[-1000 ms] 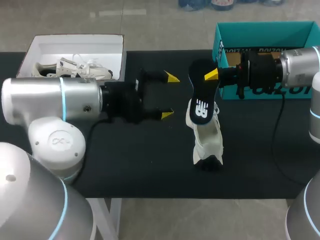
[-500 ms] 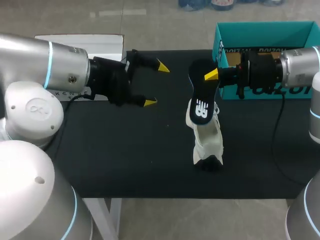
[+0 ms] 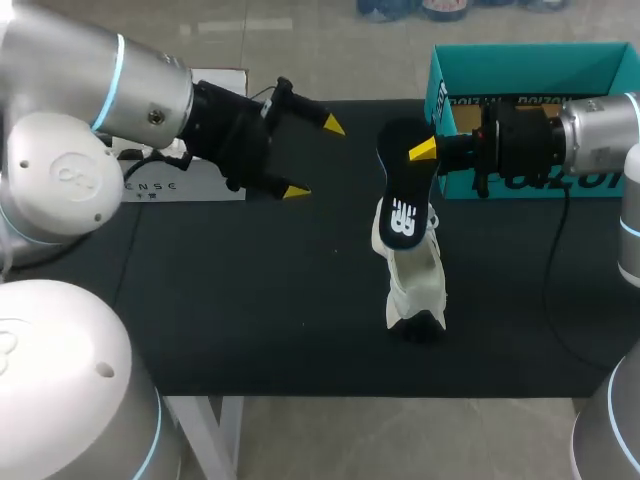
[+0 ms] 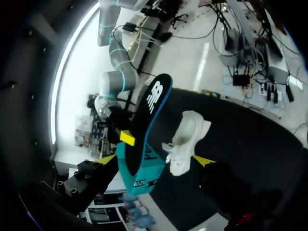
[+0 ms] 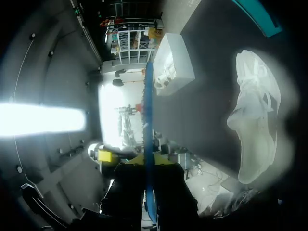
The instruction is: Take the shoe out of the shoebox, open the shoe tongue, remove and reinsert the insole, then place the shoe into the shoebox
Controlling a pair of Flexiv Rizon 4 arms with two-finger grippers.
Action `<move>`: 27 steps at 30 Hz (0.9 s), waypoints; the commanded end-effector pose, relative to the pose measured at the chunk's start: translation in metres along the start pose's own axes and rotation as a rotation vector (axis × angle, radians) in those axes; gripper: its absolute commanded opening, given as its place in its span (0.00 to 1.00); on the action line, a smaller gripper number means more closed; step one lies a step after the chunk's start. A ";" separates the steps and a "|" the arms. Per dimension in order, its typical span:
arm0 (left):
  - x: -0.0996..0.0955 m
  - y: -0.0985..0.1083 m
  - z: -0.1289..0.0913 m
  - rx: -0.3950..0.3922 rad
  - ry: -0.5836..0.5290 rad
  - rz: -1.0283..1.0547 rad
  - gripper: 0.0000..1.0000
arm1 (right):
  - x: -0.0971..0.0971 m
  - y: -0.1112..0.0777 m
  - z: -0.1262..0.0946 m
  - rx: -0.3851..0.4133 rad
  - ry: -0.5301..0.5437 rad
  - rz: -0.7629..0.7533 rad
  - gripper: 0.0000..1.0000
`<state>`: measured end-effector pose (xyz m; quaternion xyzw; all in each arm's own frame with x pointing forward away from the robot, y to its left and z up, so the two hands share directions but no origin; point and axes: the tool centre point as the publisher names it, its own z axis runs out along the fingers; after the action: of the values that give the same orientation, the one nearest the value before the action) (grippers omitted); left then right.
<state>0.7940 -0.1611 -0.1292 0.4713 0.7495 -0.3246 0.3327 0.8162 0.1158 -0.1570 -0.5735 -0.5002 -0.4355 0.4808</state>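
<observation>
A white shoe [image 3: 410, 275] lies on the black table [image 3: 250, 300], toe toward the back edge. Above its toe end my right gripper [image 3: 425, 150] is shut on a black insole [image 3: 400, 195] with a white logo, holding it nearly level. In the right wrist view the insole [image 5: 149, 120] shows edge-on as a thin blue line between the fingers, with the shoe [image 5: 255, 120] beside it. My left gripper [image 3: 315, 158] hangs open and empty, well left of the insole. From the left wrist, the insole [image 4: 149, 113] and shoe [image 4: 185, 142] are ahead of its open gripper [image 4: 154, 160].
A teal shoebox [image 3: 530, 65] stands open at the back right, behind my right arm. A white shoebox [image 3: 195, 185] at the back left is mostly hidden by my left arm; the right wrist view shows this white box [image 5: 175, 60] with another white shoe inside.
My left arm has swung up and back toward the far left, covering the white box; its open gripper drew slightly away from the insole. The right arm, insole and shoe have not moved.
</observation>
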 end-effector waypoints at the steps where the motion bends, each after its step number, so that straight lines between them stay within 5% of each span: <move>1: -0.003 0.001 0.000 -0.001 0.044 0.000 1.00 | 0.000 -0.001 0.001 -0.004 0.000 0.000 0.00; 9: -0.003 0.001 0.000 -0.001 0.044 0.000 1.00 | 0.000 -0.001 0.001 -0.004 0.000 0.000 0.00; 16: -0.043 0.029 -0.023 -0.058 0.299 0.098 1.00 | 0.000 -0.001 0.001 -0.004 0.000 0.000 0.00; 27: -0.069 0.039 -0.008 -0.005 0.489 0.167 1.00 | 0.000 -0.001 0.001 -0.004 0.000 0.000 0.00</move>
<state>0.8381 -0.1595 -0.0839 0.5755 0.7504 -0.2162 0.2428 0.8163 0.1158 -0.1569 -0.5735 -0.5002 -0.4355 0.4808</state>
